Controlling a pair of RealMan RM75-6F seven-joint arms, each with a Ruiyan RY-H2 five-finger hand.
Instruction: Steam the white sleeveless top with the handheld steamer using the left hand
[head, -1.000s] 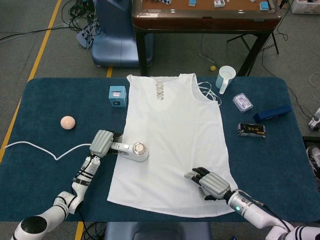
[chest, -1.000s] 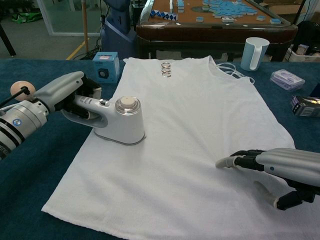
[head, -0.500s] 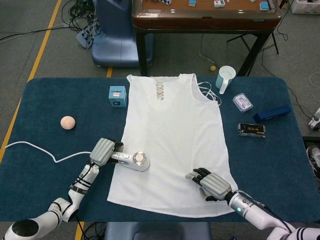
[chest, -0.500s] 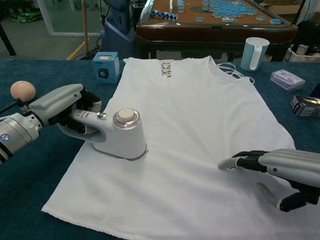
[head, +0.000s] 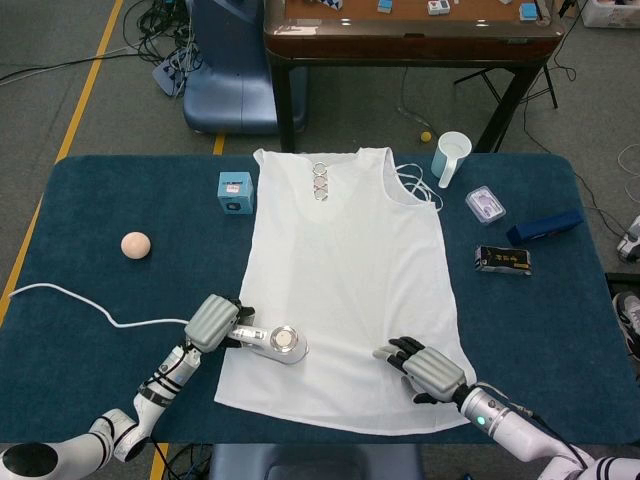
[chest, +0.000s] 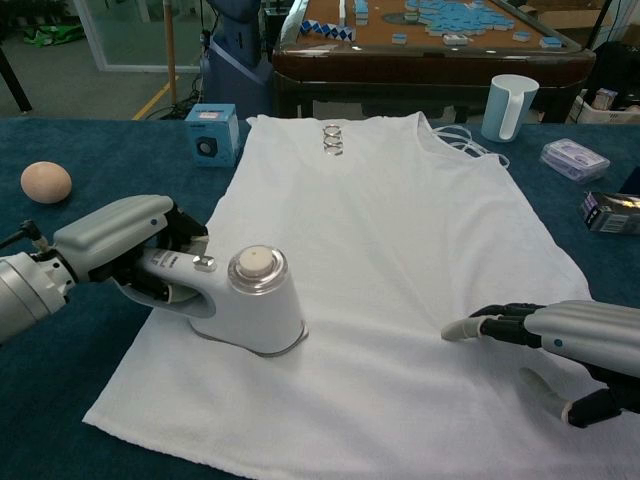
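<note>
Chest view, nearest first: right hand lies low on the white sleeveless top near its bottom right part, fingers stretched out, a bit apart, tips down on the cloth, nothing held. Thumb hangs apart below. Head view shows the same hand flat on the hem area, pointing toward the top's middle.

Left hand is wrapped round the handle of the handheld steamer; fingers curl over and under the handle, so the steamer body sticks out past the fingertips toward the robot's right. Steamer sits base-down on the top's lower left part, just inside the left edge, round cap facing up. In head view the left hand is at the cloth's edge w/ the steamer beside it on the fabric. White cord trails off over the blue table to the far left.

Top lies flat, spread out, neckline away from the robot, metal rings near the collar.

Further back: peach ball at left, small blue box beside the top's left shoulder. Far right: white cup, clear plastic case, dark packet, and in head view a blue bar.
</note>
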